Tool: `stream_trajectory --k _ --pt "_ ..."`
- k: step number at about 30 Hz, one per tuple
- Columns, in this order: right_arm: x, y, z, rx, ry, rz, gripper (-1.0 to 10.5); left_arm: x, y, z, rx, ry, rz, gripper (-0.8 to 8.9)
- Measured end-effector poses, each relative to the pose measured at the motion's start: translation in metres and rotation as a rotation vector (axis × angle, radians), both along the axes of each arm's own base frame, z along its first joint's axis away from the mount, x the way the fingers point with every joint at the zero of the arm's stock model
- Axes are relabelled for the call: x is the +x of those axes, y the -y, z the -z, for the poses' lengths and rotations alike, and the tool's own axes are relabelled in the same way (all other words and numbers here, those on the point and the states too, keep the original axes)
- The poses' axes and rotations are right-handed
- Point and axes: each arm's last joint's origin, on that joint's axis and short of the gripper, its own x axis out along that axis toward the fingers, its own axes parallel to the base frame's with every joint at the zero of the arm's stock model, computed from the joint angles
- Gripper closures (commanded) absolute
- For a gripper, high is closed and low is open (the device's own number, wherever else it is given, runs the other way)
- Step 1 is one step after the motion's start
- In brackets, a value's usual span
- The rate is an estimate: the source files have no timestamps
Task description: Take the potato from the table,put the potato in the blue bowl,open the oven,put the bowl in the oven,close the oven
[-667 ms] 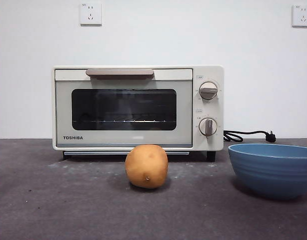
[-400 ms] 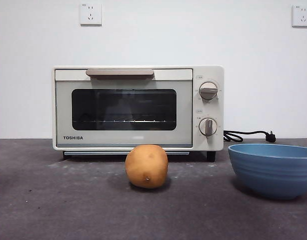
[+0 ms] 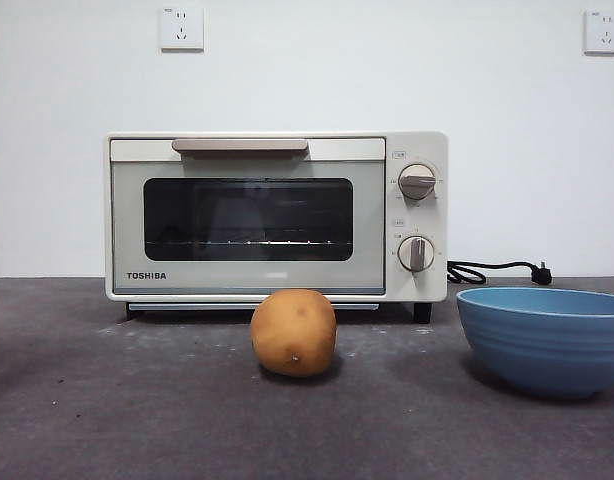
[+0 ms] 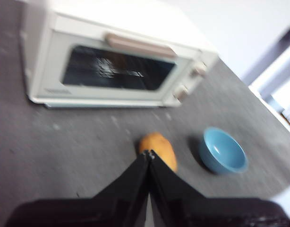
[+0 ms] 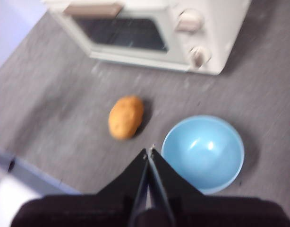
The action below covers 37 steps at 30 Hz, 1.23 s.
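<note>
Both grippers, left (image 4: 149, 154) and right (image 5: 149, 150), hung closed above the table (image 3: 137, 420). Potato (image 3: 293, 333) sat before the shut oven (image 3: 277, 215), blue bowl (image 3: 547, 340) beside it.

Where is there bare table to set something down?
Bare table lies left of the potato, in front of the oven. A narrower free strip separates potato and blue bowl. Tightest is between potato and oven door.

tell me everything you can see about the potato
The potato is roundish, tan-orange and smooth-skinned, with a few small dark spots. It looks whole and rests on the dark grey table, in front of the closed oven and apart from it. The empty blue bowl sits beside it, not touching. Nothing holds the potato.
</note>
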Motion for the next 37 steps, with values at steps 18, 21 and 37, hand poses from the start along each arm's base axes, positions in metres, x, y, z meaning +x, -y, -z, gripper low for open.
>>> stream_trajectory --k 18,21,37 --pt "-0.003 -0.008 0.0 -0.039 -0.071 -0.106 2.8 -0.008 0.004 -0.022 0.076 -0.022 0.102 8.21" --pt "-0.002 -0.009 0.001 -0.028 -0.08 -0.112 2.8 -0.008 0.004 -0.022 0.076 -0.023 0.102 8.22" --pt "0.041 -0.056 0.008 0.028 -0.108 -0.278 2.9 -0.008 0.004 -0.022 0.076 -0.022 0.102 8.22"
